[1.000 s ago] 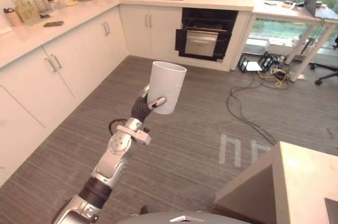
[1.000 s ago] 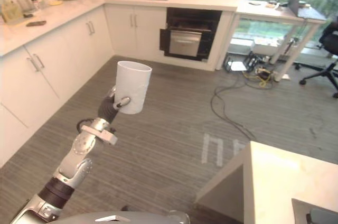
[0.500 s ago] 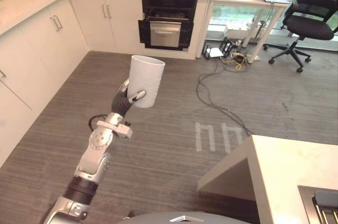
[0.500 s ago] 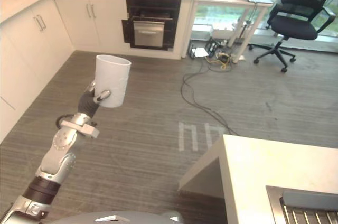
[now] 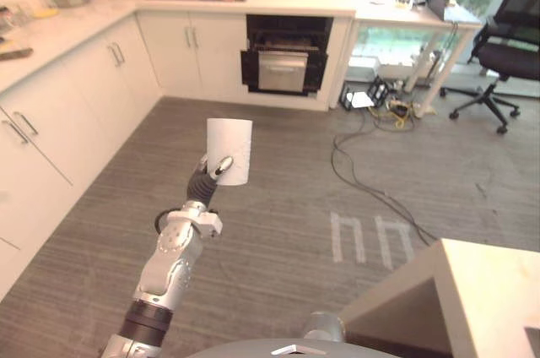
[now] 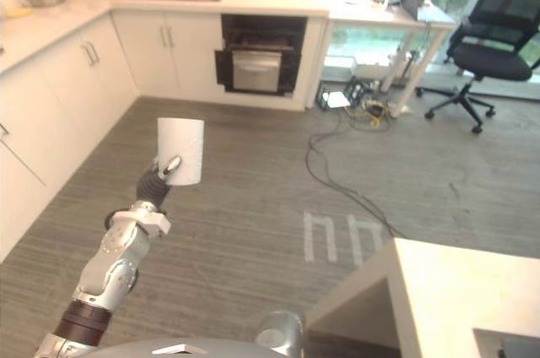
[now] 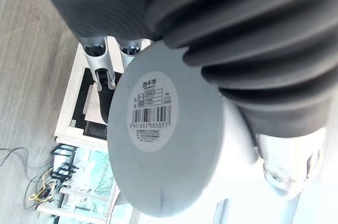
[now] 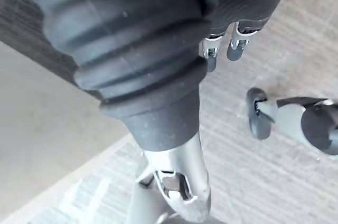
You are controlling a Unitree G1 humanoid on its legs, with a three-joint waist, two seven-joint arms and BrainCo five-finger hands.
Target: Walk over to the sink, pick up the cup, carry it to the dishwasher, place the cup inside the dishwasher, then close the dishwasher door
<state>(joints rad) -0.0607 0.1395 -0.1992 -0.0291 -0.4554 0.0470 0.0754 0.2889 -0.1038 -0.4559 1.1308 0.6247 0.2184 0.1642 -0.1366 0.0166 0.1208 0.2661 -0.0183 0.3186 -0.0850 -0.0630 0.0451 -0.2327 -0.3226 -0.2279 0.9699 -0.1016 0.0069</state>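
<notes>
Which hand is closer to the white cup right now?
Left. The left hand grips the white cylindrical cup; the right hand hangs low over the grey floor, away from it.

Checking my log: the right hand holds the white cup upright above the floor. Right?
No: the left hand, not the right, holds the white cup upright above the floor, as the left eye view shows.

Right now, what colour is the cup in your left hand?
Plain white cup, clearest in left eye view.
</notes>
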